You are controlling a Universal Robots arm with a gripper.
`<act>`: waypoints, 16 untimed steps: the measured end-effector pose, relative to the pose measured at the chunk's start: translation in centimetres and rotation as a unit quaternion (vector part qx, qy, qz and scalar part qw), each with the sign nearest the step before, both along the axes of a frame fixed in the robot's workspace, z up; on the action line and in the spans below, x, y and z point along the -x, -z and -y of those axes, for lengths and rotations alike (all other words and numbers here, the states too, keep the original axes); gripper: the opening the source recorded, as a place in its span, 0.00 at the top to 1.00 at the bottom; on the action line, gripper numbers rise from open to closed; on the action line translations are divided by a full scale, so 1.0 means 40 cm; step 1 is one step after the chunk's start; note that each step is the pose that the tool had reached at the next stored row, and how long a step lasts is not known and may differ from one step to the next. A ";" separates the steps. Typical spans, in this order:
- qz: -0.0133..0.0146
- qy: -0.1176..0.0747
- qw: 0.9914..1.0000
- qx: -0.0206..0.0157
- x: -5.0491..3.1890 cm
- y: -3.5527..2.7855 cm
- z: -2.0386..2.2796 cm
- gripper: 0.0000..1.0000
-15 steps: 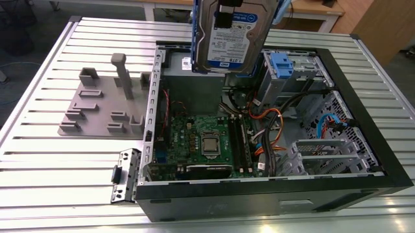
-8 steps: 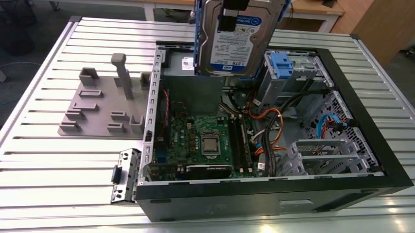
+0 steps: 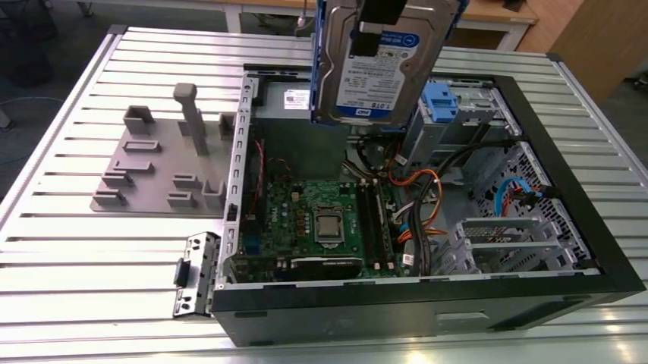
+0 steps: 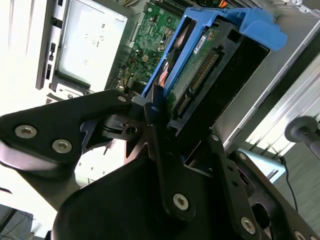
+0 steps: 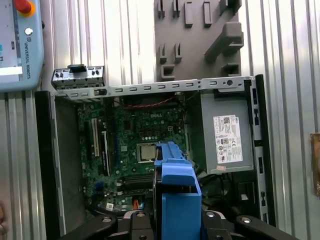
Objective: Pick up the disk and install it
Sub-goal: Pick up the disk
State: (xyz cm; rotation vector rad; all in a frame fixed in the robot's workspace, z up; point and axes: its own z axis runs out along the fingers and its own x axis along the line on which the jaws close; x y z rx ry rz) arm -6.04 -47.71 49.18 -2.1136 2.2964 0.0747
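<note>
With fingers (image 4: 159,135) of the gripper (image 4: 182,120) squeezed tight on the blue frame, holds the disk (image 3: 380,64) up in the air. Hangs it standing on end, high over the open computer case (image 3: 577,174), white-and-blue label facing the exterior view. Floats above the grey power box (image 5: 225,135) and the green board (image 3: 314,212), well clear of both. Shows up just beside the grey metal cage (image 3: 451,133) with its small blue latch (image 3: 438,97) in the exterior view. Off to the exterior view's left, on the ribbed table (image 3: 61,250), a grey holder (image 3: 152,171).
</note>
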 end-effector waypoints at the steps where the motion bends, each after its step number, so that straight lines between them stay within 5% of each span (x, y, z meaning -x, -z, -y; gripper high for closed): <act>1: 0.000 0.000 1.000 0.000 -0.002 0.000 0.004 0.64; 16: 0.000 0.000 1.000 0.000 -0.024 0.002 0.051 0.64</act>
